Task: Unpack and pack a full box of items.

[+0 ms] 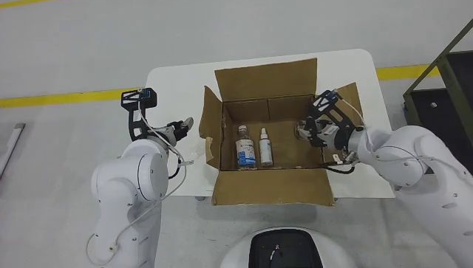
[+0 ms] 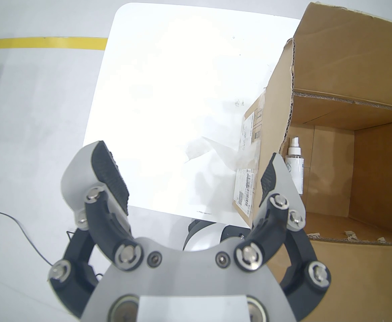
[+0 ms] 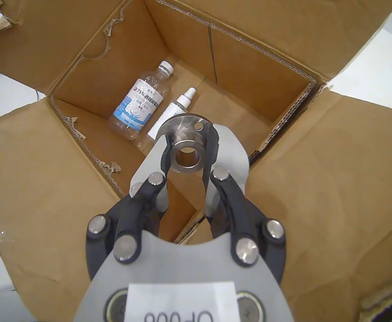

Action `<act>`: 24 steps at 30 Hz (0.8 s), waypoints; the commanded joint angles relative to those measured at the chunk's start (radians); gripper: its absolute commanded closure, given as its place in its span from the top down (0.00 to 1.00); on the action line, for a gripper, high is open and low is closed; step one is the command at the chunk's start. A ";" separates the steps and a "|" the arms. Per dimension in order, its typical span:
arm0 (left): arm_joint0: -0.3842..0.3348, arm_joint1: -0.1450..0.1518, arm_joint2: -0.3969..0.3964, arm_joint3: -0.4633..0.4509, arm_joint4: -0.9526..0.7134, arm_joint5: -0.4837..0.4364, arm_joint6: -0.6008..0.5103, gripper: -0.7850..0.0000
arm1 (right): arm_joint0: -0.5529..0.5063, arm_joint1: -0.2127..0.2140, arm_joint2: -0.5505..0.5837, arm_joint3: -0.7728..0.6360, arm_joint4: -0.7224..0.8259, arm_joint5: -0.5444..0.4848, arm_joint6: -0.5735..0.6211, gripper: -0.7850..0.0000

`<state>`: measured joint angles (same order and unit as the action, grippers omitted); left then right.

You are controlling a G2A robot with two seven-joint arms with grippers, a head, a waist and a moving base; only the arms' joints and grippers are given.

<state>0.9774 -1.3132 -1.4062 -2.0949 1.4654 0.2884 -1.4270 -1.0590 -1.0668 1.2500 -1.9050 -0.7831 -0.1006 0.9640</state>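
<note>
Flanged metal collar (image 3: 185, 135) clamped between the closed-in fingers of the right gripper (image 3: 189, 145), above the open cardboard box (image 3: 249, 68) near its right wall. Clear labelled bottle (image 3: 139, 105) and spray bottle (image 3: 177, 107) are laid side by side toward the left wall, long axes parallel, caps to the far wall. The left gripper (image 2: 189, 165) is spread wide and empty outside the box, over the table (image 2: 169, 85).

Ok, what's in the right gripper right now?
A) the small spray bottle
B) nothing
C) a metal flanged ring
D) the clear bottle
C: the right gripper is shut on a metal flanged ring, while the clear bottle and the spray bottle both lie on the floor of the box.
</note>
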 commanded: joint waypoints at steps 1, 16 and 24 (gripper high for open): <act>0.000 0.000 0.000 0.000 0.000 0.000 0.000 1.00 | -0.003 -0.004 -0.025 -0.004 -0.046 0.048 -0.027 0.00; 0.000 0.000 0.000 0.000 0.000 0.000 0.000 1.00 | 0.246 -0.135 -0.431 0.265 -0.190 0.562 -0.094 0.00; 0.000 0.000 0.000 0.000 0.000 0.000 0.000 1.00 | 0.371 -0.212 -0.546 0.477 -0.150 0.640 -0.066 0.00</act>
<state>0.9774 -1.3132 -1.4062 -2.0949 1.4654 0.2884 -1.4270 -0.7004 -1.2706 0.7151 -1.4505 -0.9334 0.5341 0.8972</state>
